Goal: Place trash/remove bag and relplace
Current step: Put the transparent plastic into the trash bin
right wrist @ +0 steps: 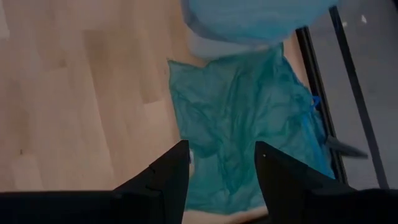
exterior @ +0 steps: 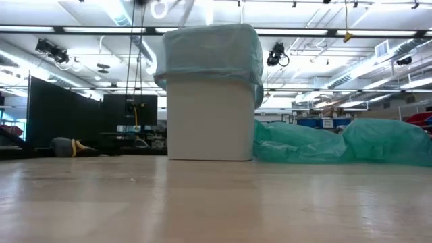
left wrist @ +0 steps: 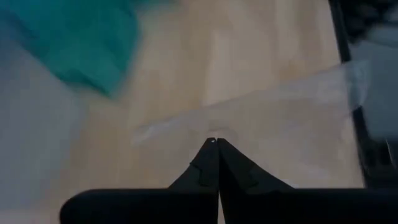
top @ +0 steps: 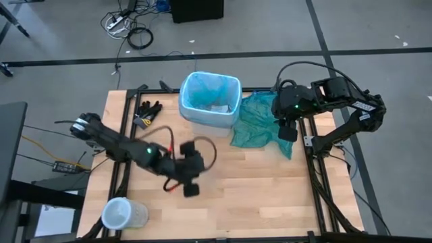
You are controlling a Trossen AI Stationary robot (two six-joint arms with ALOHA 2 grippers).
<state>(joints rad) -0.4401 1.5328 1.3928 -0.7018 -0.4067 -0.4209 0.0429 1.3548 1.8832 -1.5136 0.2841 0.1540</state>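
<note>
Care suits this step: left hand (top: 191,190), shut on clear plastic (left wrist: 249,112), should carry it to the bin (top: 210,100) while right hand (right wrist: 221,165) hovers open over the teal bag (right wrist: 242,124).

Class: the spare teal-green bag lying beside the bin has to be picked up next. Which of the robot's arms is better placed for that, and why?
Probably the right. The right gripper hovers open directly over the teal-green bag, while the left gripper, shut, is across the table.
</note>
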